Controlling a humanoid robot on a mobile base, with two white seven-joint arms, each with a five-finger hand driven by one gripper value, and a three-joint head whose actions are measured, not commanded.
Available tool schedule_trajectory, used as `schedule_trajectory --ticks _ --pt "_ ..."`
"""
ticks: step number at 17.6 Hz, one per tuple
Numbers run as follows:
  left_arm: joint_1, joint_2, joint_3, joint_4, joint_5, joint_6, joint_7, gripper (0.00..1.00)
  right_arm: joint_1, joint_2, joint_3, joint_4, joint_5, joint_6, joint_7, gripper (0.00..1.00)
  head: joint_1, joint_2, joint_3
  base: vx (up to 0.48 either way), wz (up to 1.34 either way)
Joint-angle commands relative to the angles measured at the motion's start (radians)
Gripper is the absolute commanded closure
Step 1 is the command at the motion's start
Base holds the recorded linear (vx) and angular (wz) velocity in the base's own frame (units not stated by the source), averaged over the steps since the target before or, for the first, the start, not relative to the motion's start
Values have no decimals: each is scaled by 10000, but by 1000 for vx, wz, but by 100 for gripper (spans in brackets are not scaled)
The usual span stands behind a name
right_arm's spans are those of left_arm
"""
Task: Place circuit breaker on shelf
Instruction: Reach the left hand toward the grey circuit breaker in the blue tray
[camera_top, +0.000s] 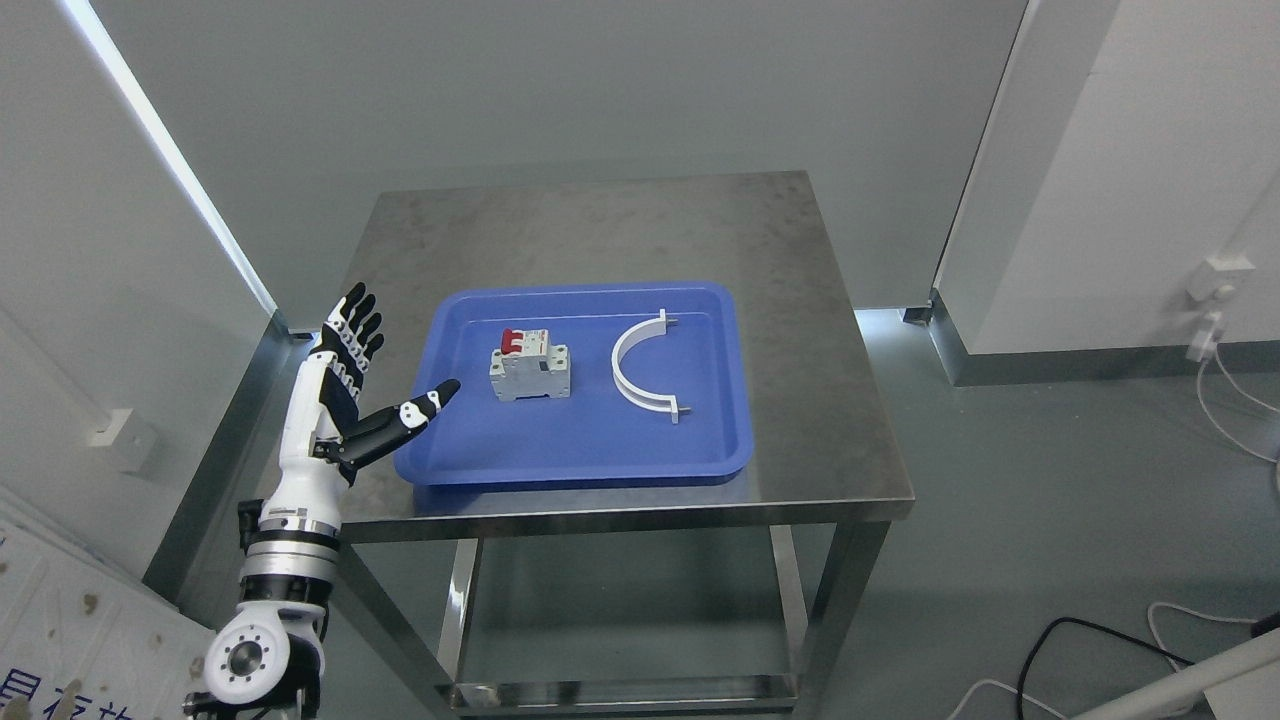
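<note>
A grey circuit breaker (530, 369) with red switches lies in the left half of a blue tray (590, 455) on a steel table (620, 225). My left hand (385, 375) is raised at the table's left edge, just left of the tray, with fingers spread and the thumb pointing toward the breaker. It holds nothing and stays a short gap from the breaker. A lower shelf (620, 690) of the table shows beneath the top.
A white curved bracket (640, 368) lies in the tray to the right of the breaker. White walls close in at left and right. Cables (1100, 650) trail on the floor at the lower right.
</note>
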Motion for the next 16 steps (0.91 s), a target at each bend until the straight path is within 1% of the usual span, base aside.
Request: schedule_trajectory --ticks 1,4,5,7,9,12,14,16 --pt "0 174 -884 130 0 -103 -7 0 0 -175 199 -1 0 2387 1 0 0 0 0 0 0" --pt "-46 174 -885 222 0 -103 -22 0 0 -175 199 -1 0 2387 1 0 0 0 0 0 0" --pt "-107 174 -885 344 0 -88 -174 0 0 -175 199 -1 0 2387 1 0 0 0 0 0 0" --pt "-261 474 -869 742 0 -88 -756 0 0 -175 199 -1 0 2387 1 0 0 0 0 -1 -8" --pt "-490 612 -885 927 -107 -72 -1064 0 0 -175 199 -1 0 2387 1 0 0 0 0 -1 -8" --pt "-1270 981 -991 1554 -1162 50 -1524 1 0 -175 199 -1 0 2387 1 0 0 0 0 0 0" --pt "-2067 997 -1206 2213 -1944 96 -1999 1 0 -175 199 -1 0 2387 1 0 0 0 0 0 0" --pt "-2529 997 -1298 2750 -2223 112 -2154 4 0 -175 199 -1 0 2387 1 0 0 0 0 0 0"
